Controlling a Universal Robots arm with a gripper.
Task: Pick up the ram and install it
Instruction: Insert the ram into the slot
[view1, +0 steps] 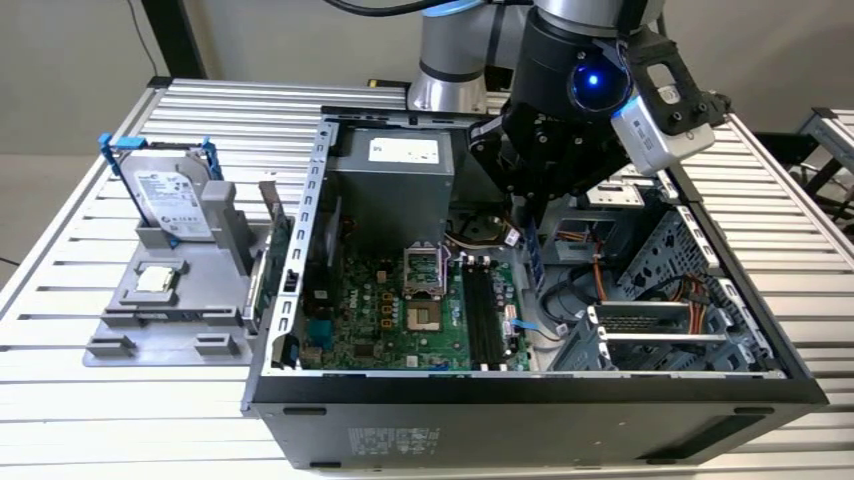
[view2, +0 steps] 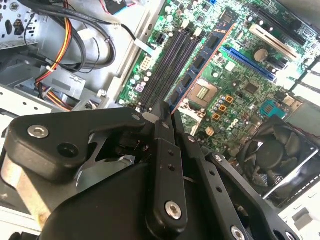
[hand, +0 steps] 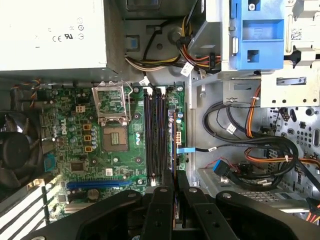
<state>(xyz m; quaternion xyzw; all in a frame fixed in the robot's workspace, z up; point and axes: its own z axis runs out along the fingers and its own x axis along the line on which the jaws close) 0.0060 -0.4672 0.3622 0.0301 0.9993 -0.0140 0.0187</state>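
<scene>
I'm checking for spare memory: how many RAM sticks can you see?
1. The ram is clamped in the gripper, held above the motherboard near its memory slots, which look empty. Other sticks may be hidden from these cameras.

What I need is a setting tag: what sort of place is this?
Likely a robot test bench: an open computer case on a slatted table, the gripper holding the ram over its board.
</scene>
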